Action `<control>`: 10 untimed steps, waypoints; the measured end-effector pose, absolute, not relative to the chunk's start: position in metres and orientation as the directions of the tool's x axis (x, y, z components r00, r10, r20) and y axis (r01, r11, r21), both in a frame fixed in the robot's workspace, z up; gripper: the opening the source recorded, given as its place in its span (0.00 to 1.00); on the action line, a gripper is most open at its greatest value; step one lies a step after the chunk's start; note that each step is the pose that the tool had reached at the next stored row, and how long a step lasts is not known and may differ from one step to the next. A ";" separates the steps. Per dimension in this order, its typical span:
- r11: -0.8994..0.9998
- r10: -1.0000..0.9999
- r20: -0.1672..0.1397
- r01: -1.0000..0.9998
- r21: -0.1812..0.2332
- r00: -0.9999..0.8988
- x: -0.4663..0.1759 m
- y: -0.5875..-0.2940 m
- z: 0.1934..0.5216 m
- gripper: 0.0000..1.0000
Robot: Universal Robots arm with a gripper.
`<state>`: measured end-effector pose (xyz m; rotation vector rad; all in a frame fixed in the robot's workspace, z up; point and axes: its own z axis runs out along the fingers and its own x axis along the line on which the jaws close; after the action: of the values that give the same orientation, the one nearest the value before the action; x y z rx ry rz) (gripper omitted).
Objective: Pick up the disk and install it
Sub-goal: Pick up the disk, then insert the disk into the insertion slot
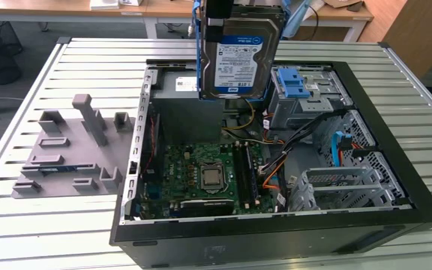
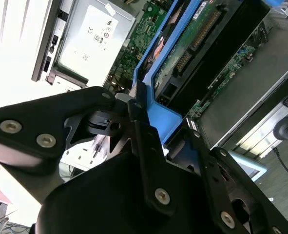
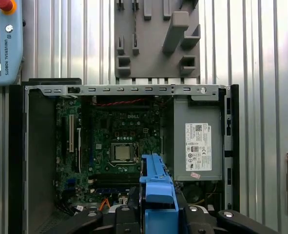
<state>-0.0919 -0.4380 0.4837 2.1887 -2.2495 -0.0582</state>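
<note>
The disk [image 1: 240, 59], a silver hard drive with a white-and-blue label in a blue plastic carrier, hangs upright above the back of the open computer case [image 1: 276, 233]. My gripper [image 1: 235, 10] is shut on its upper end. In the second wrist view my black fingers [image 2: 136, 122] clamp the carrier's blue tab [image 2: 165, 122], and the drive's green circuit board faces the camera. In the first wrist view the blue carrier [image 3: 157, 187] sticks out from between the fingers, over the motherboard [image 3: 117, 136].
Inside the case sit the gray power supply [image 1: 186, 107] with its white sticker [image 3: 198, 146], a drive bay with a blue latch [image 1: 295, 84] and a metal cage [image 1: 336, 188]. A gray fixture plate [image 1: 70, 152] lies on the slatted table [image 1: 51, 236] at the exterior view's left. A teach pendant [image 3: 2, 44] rests nearby.
</note>
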 end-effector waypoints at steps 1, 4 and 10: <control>0.027 -0.999 -0.024 -0.999 0.028 -0.028 -0.092 -0.438 0.484 0.36; 0.027 -0.999 -0.024 -0.999 0.028 -0.028 -0.092 -0.438 0.484 0.36; 0.027 -0.999 -0.024 -0.999 0.028 -0.028 -0.092 -0.438 0.484 0.36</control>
<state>-0.0917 -0.4380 0.4837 2.1887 -2.2494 -0.0581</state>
